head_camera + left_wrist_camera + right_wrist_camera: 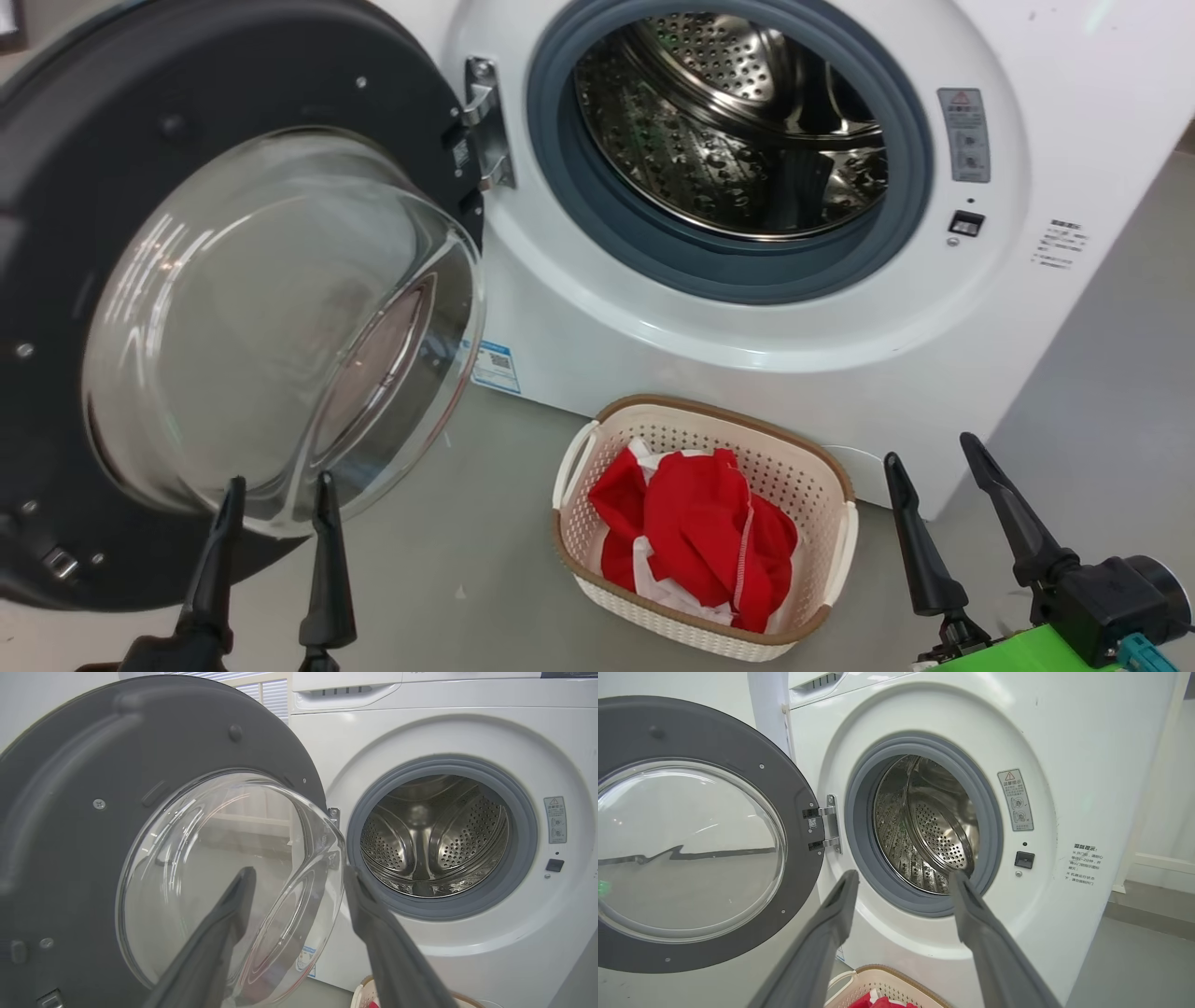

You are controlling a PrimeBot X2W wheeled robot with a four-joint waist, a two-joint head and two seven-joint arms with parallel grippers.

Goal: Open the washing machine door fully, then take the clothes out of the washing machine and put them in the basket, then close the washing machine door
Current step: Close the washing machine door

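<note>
The washing machine (747, 345) (467, 728) (1064, 742) is a white front loader, and its steel drum (738, 121) (434, 835) (924, 826) looks bare inside. Its door (233, 308) (93, 835) (700, 858) hangs swung wide open on the left, glass bowl bulging towards me. The red clothes (700, 541) (878, 1002) lie in the cream basket (812, 467) (882, 977) on the floor below the opening. My left gripper (278, 490) (299, 877) is open just in front of the glass bowl's lower edge. Right of the basket, my right gripper (934, 448) (903, 879) is open, holding nothing.
Grey floor (467, 560) runs under the door and round the basket. A warning label (963, 135) and the door latch socket (966, 222) sit right of the opening. The machine's right corner gives onto more floor (1120, 373).
</note>
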